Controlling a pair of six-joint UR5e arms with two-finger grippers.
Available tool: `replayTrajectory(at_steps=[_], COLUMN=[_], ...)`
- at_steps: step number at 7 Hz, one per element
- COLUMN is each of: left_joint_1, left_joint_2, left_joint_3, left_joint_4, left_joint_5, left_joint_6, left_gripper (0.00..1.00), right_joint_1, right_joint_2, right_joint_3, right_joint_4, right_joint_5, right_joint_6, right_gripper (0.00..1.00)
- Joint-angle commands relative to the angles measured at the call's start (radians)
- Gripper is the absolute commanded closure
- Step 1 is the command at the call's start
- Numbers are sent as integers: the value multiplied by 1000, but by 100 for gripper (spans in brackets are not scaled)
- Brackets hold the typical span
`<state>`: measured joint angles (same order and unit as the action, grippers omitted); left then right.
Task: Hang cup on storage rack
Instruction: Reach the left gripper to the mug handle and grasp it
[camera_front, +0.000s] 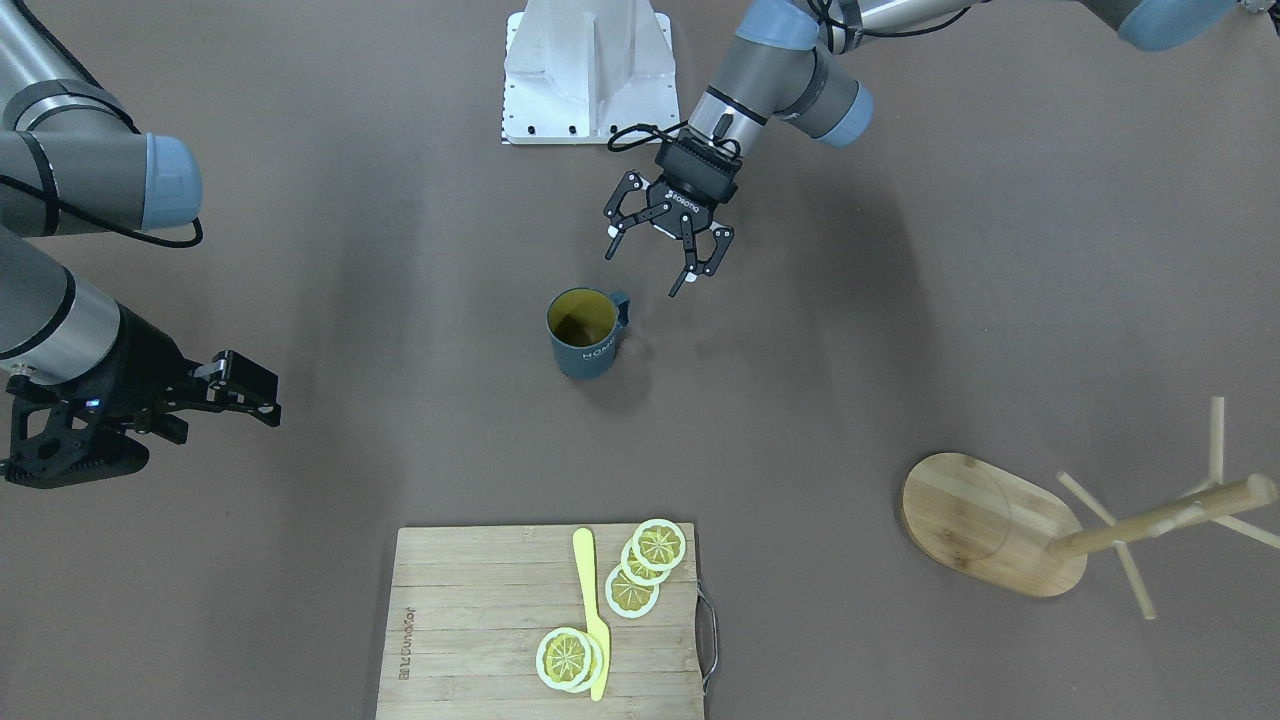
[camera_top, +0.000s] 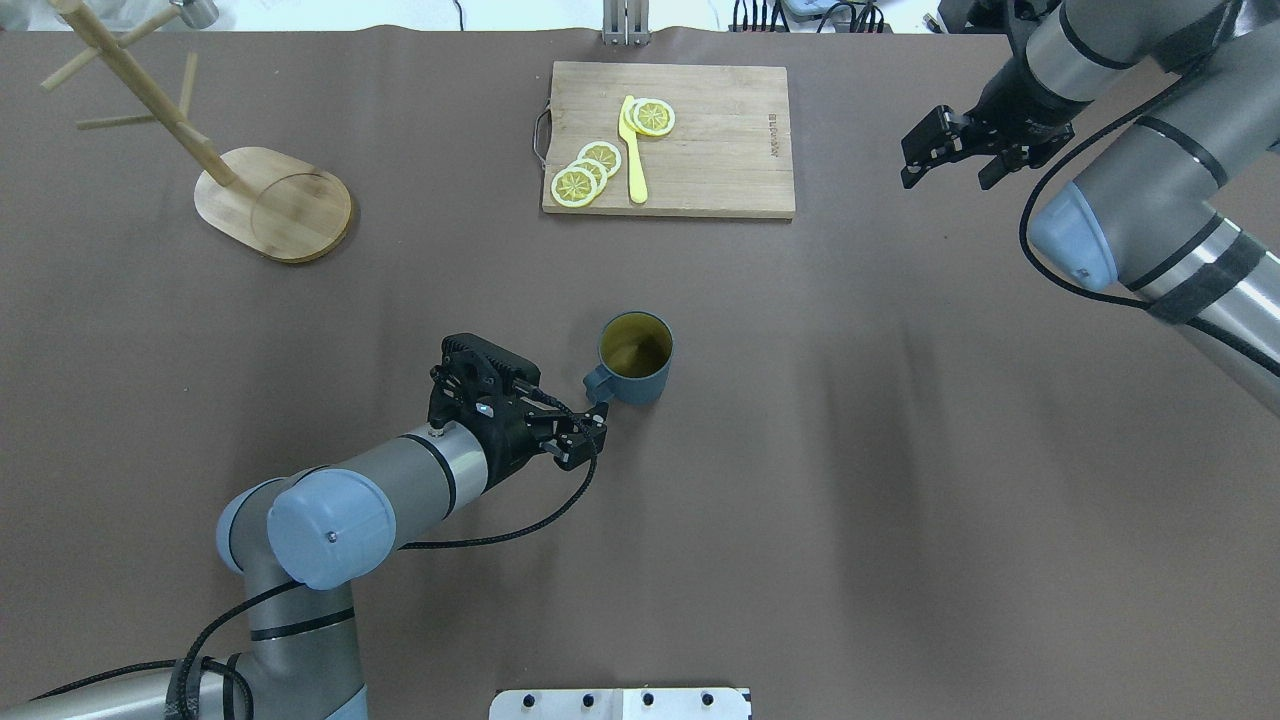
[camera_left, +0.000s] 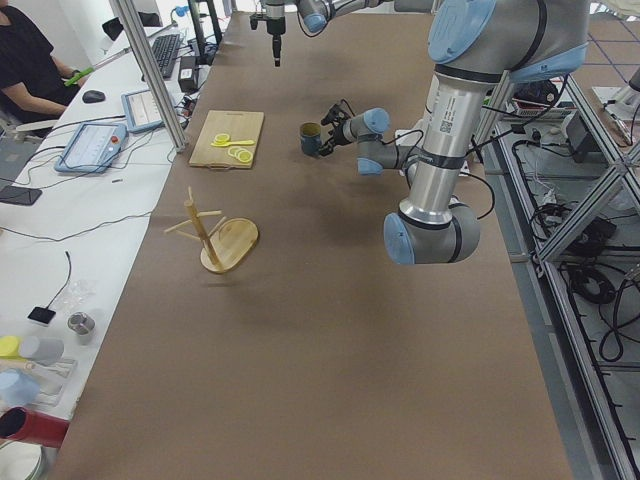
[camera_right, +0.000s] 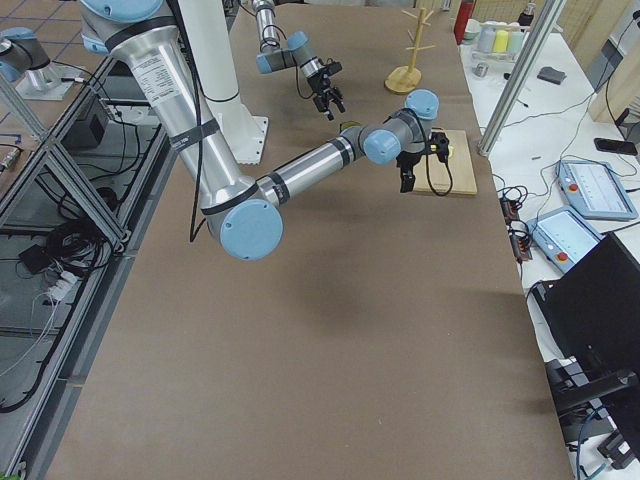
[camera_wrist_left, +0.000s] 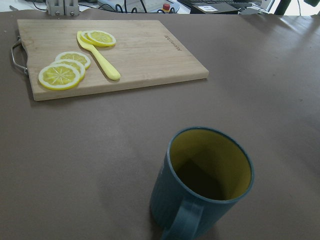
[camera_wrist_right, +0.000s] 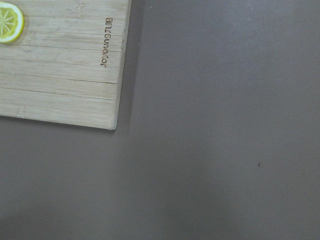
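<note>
The dark teal cup (camera_front: 585, 338) stands upright mid-table, yellowish inside, its handle turned toward my left gripper. It also shows in the overhead view (camera_top: 636, 358) and close up in the left wrist view (camera_wrist_left: 205, 180). My left gripper (camera_front: 643, 273) is open and empty, a short way from the handle and not touching it; it also shows in the overhead view (camera_top: 585, 425). The bamboo storage rack (camera_front: 985, 525) stands far off at the table's left side, bare in the overhead view (camera_top: 275, 200). My right gripper (camera_top: 945, 180) is open and empty, far from the cup.
A slatted cutting board (camera_top: 700, 140) with lemon slices (camera_top: 588, 170) and a yellow knife (camera_top: 632, 150) lies at the far edge beyond the cup. Its corner shows in the right wrist view (camera_wrist_right: 60, 65). A white mount plate (camera_front: 585, 70) sits at the robot's base.
</note>
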<state>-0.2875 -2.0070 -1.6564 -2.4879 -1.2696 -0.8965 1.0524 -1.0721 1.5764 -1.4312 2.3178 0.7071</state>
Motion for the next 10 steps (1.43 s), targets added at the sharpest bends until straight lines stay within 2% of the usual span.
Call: replayTrajectory(at_steps=[1, 3, 6, 7, 9, 10], left_joint_1=[-1, -2, -62, -97, -99, -95], left_joint_2=[-18, -61, -78, -78, -88, -126], left_joint_3=[101, 119, 159, 165, 182, 220], left_joint_4=[-118, -123, -124, -124, -149, -158], left_joint_5=[-27, -27, -42, -95, -103, -103], left_joint_6=[31, 31, 37, 45, 44, 44], left_gripper=[15, 20, 20, 20, 22, 22], right_joint_1=[0, -2, -5, -8, -12, -14], right_joint_2=[4, 9, 11, 11, 11, 11], right_joint_3=[1, -1, 1, 1, -1, -1], right_joint_4=[0, 0, 0, 0, 0, 0], right_joint_5=[0, 0, 0, 0, -2, -2], right_joint_6=[6, 6, 6, 6, 6, 6], right_gripper=[1, 1, 1, 1, 1, 1])
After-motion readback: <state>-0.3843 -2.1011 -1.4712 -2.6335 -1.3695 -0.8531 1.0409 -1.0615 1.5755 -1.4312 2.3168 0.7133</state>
